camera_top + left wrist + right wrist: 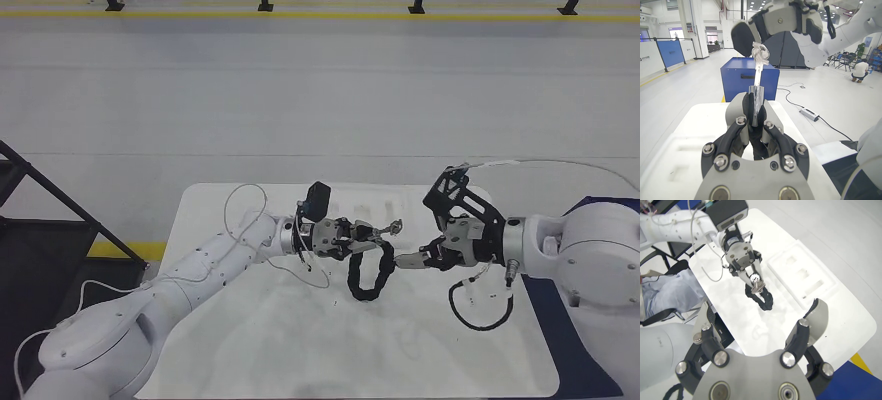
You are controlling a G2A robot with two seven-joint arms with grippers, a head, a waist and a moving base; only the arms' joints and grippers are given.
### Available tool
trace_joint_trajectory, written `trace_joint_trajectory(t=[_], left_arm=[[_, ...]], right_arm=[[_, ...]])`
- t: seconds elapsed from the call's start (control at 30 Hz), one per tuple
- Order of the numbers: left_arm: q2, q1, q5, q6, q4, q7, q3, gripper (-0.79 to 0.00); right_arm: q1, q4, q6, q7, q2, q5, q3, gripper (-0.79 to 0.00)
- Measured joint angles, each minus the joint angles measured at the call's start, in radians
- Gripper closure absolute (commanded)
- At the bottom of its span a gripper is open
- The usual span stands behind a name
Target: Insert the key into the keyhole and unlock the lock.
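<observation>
Left gripper [755,106] is clamped on the chrome lock [757,98], held above the white table [250,330] with its keyhole end facing the right arm. The key [760,62] sits in the keyhole, blade partly in and head and ring sticking out. The black cable loop [370,275] hangs from the lock. Right gripper [762,311] is near the key head, fingers spread wide and holding nothing. A foam tray [810,275] lies on the table beyond.

Foam tray [785,275] on white table [851,317]
</observation>
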Motion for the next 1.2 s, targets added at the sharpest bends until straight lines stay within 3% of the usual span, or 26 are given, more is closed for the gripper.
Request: trace_joint_trajectory(t=[0.4,0.7,1.2], left_arm=[[0.014,-0.055,-0.048,0.0,-0.006,0.0,0.072,0.0],[-0.002,-0.051,-0.074,0.0,-0.004,-0.06,0.072,0.0],[-0.022,-0.05,-0.107,0.0,0.004,-0.098,0.072,0.0]], right_arm=[[-0.007,-0.001,-0.016,-0.003,0.0,0.011,0.0,-0.785],[0.016,0.018,-0.334,-0.07,0.002,-0.136,-0.071,-0.785],[0.053,-0.011,-0.351,-0.137,-0.002,-0.236,-0.17,-0.785]])
